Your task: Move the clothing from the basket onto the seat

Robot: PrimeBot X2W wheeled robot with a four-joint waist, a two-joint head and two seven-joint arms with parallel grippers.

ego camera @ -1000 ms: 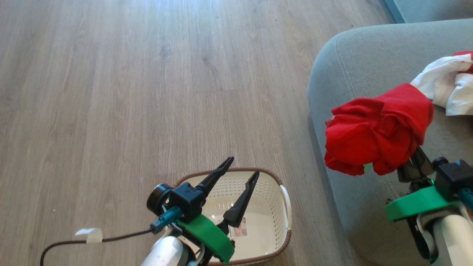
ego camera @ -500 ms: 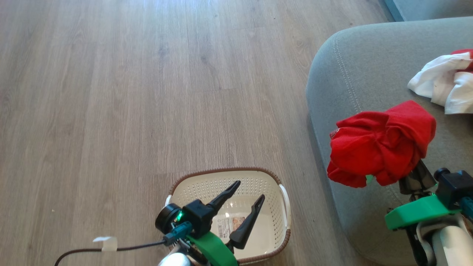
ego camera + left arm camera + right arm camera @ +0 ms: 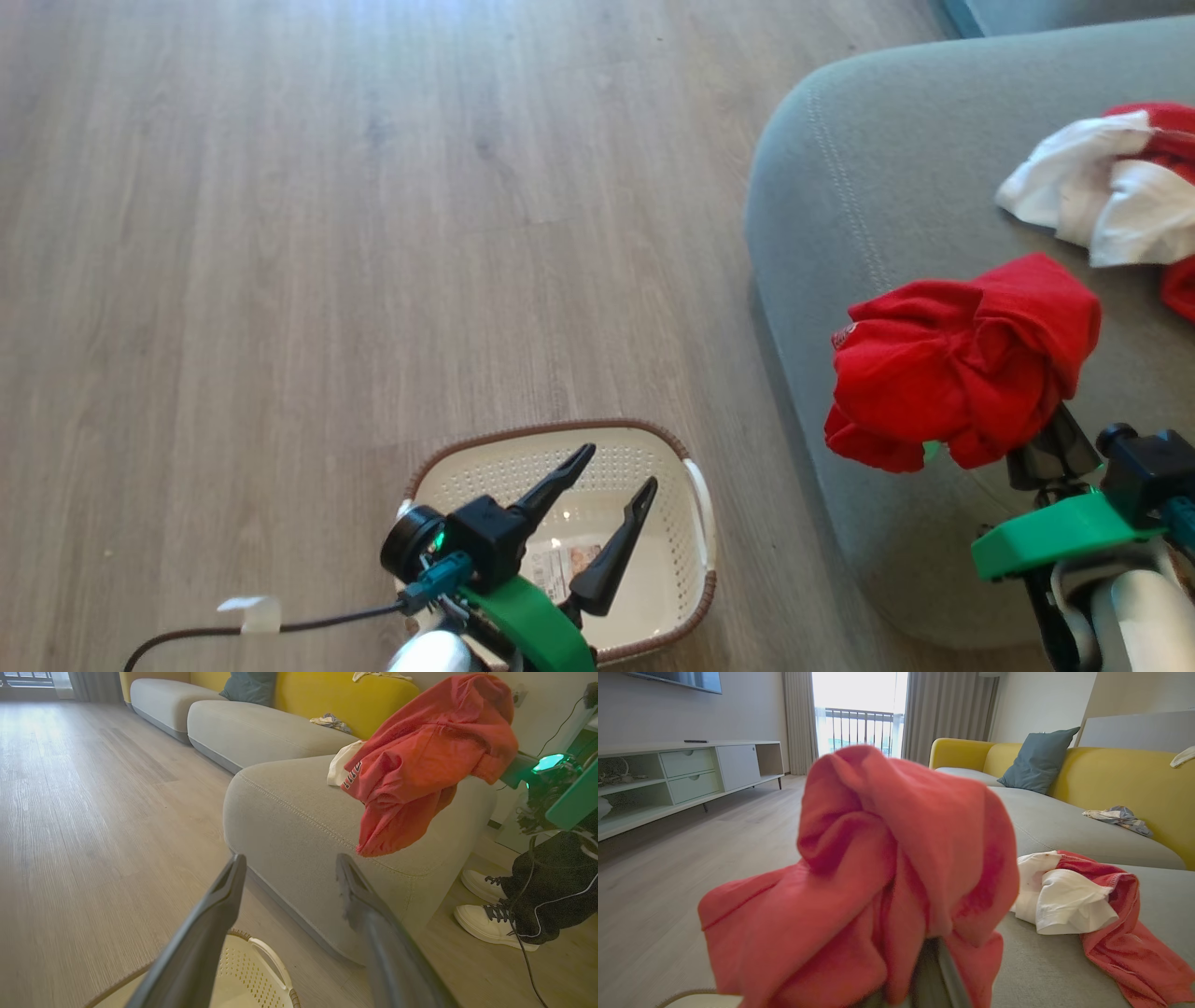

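Right fingers (image 3: 1047, 448) are pinching the plain red garment (image 3: 962, 373), bunched above the seat (image 3: 840, 233); soft, light and floppy, it is draping from one gathered fold. Left fingers (image 3: 611, 551) are hanging spread over the empty basket (image 3: 523, 432).

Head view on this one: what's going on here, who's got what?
The robot's right arm holds the plain red garment, jaws shut on it, up over the front corner of the seat. The red-and-white garment already lies on the seat further back. The basket sits on the floor with no clothing showing in it, and the left arm's jaws stand open above it. A person's shoes show beside the seat only in the left wrist view.
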